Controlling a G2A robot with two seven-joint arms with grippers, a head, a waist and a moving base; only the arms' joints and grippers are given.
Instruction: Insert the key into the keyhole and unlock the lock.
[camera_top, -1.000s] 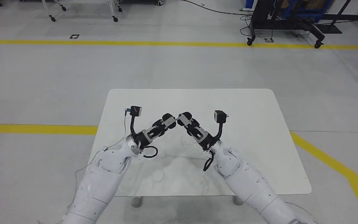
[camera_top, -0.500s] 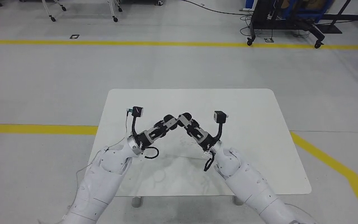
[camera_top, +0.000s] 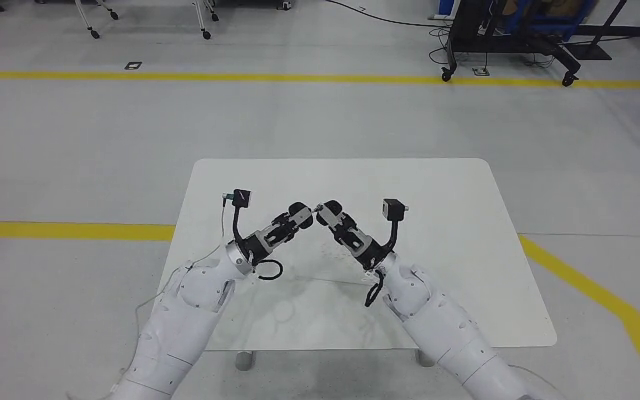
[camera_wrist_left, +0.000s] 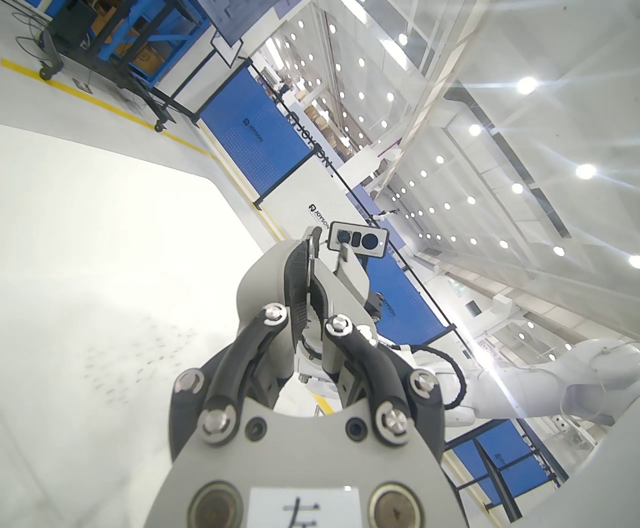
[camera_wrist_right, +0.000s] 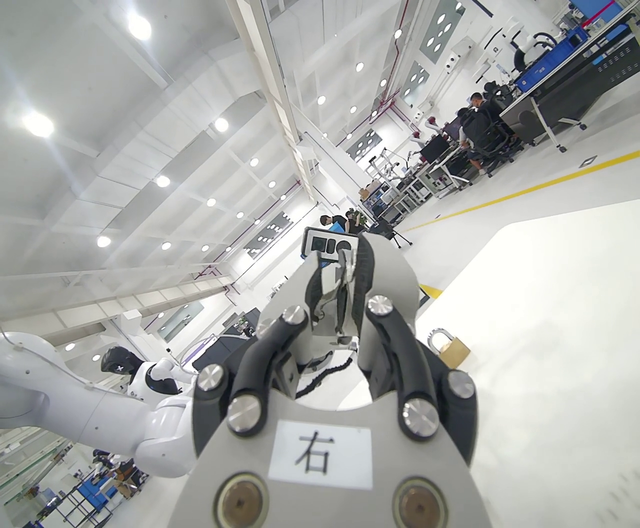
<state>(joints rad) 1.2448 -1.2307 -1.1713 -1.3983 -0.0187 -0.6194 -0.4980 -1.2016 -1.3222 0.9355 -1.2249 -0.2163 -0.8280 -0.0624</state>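
So both arms meet over the middle of the worktop (camera_top: 450, 200), well in from every edge, with wide white surface on all sides and the rounded corners far off. The left end effector (camera_top: 302, 212) and right end effector (camera_top: 321, 210) sit tip to tip, raised off the surface.

The left one is pinching something. There's a thin metal edge (camera_wrist_right: 343, 280) at its tips, but I can't tell what that is. The right one is slightly open.

The padlock (camera_wrist_right: 452, 348) lies flat on the worktop just beside the left end effector and lower than it, not touching it, with its silver shackle at the far end.
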